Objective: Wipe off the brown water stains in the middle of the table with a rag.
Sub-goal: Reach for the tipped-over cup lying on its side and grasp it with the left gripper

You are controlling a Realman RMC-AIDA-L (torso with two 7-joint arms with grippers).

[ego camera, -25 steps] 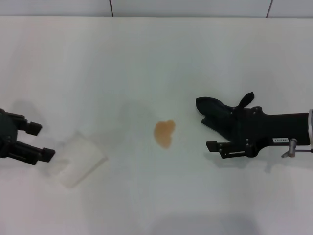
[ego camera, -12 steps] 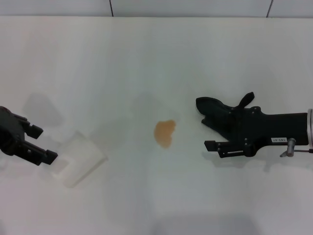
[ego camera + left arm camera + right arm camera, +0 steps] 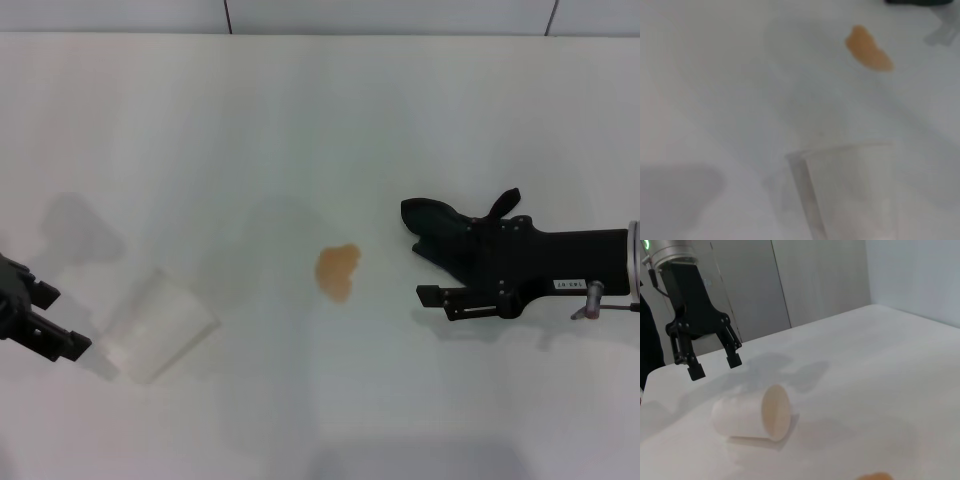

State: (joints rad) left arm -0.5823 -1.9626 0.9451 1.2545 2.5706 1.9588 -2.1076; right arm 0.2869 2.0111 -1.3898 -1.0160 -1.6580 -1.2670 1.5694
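Near the middle of the white surface (image 3: pixel 300 120) I've got the brown water stains (image 3: pixel 337 270): one small orange-brown blotch, thin and flat, with a lobed, uneven outline. It also shows up in the left wrist view (image 3: pixel 868 48) as a smooth orange smear.

Over on the right side, my right hand (image 3: pixel 440 272) sits low on the surface, well apart from the stain, fingers clamped on the rag (image 3: pixel 440 225). That rag is black, soft and crumpled, with a pointed corner sticking up by the wrist.

My left hand (image 3: pixel 45 320) is way out at the left edge with its fingers spread and nothing in them; the right wrist view (image 3: pixel 712 365) shows it hanging just above the surface. Just beside it lies a white cup (image 3: pixel 160 325) tipped on its side, mouth facing the stain side.
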